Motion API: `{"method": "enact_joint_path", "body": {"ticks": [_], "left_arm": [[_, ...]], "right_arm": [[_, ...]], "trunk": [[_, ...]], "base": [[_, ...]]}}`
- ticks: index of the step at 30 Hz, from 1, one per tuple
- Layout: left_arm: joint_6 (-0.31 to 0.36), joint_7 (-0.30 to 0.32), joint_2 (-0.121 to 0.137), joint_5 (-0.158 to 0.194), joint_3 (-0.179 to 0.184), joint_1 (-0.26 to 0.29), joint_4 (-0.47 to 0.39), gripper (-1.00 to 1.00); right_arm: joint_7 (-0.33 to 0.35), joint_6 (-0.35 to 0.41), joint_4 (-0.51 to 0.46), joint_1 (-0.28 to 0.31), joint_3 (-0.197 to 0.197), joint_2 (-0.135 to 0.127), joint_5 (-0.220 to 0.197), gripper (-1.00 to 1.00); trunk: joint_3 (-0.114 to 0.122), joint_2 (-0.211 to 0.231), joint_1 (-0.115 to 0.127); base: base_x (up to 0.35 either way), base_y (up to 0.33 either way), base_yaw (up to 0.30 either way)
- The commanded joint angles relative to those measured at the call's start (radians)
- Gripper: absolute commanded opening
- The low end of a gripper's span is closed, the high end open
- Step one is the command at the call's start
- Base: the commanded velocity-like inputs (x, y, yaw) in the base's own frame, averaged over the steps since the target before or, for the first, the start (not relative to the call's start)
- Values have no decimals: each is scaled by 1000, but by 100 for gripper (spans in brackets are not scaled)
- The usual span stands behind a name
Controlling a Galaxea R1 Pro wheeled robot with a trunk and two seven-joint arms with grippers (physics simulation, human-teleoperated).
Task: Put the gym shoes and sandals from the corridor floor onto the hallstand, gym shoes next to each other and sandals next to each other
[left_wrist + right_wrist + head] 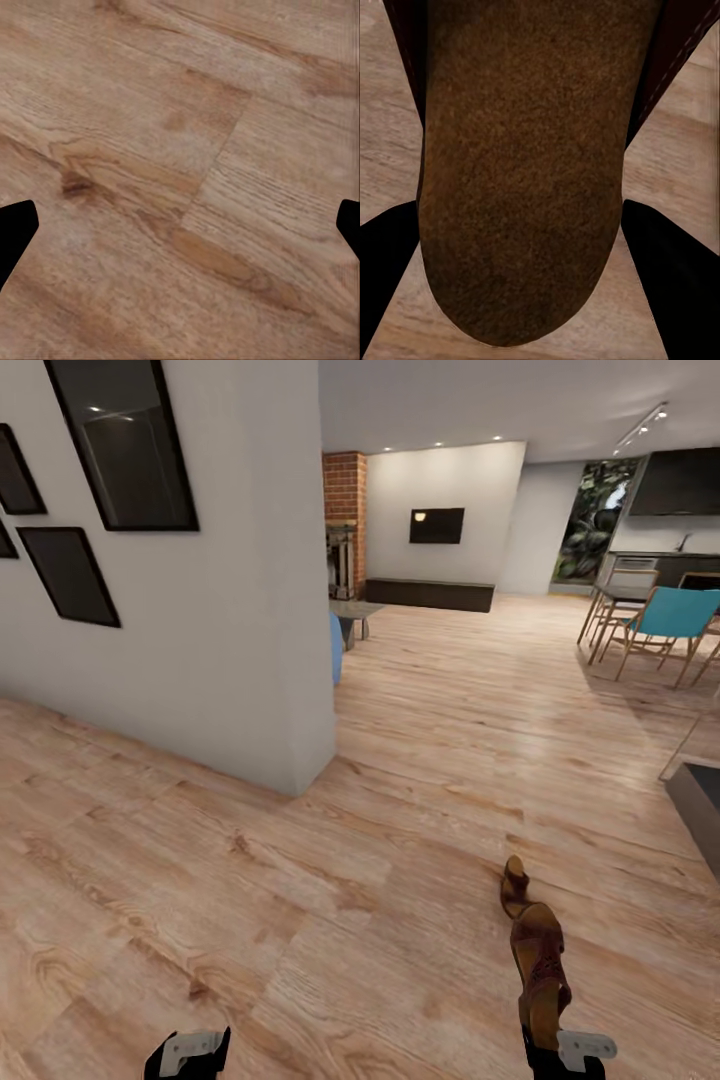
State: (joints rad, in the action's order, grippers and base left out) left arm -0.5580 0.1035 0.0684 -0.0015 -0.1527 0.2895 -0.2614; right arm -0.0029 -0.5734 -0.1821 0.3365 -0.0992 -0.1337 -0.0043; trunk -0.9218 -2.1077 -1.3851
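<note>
While the right gripper (560,1050) carries one sandal (538,960) with its fingers (390,285) clamped on the heel end, a second sandal (514,888) lies on the corridor floor (300,880) just beyond it, so picking it calls for the left gripper (188,1055), fingers apart

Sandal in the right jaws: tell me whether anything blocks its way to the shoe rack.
Cannot tell: the sandal is clamped in the right gripper, above open corridor floor, with a white wall corner ahead-left.

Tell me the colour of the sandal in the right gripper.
Dark brown: the sandal shows reddish-brown straps, best in the head view, held by the right gripper.
</note>
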Motion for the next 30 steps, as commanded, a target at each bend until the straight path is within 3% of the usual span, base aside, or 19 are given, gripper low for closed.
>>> {"method": "enact_joint_path", "body": {"ticks": [1,30], "left_arm": [[-2,10,-1,0,-8,0,1,100],[-3,8,1,0,-11,0,1,100]], "right_arm": [[0,-3,1,1,-2,0,0,-100],[0,-3,1,1,-2,0,-2,-100]], "trunk": [[0,0,0],[2,0,0]], "base": [[237,168,-292],[275,228,-294]]}}
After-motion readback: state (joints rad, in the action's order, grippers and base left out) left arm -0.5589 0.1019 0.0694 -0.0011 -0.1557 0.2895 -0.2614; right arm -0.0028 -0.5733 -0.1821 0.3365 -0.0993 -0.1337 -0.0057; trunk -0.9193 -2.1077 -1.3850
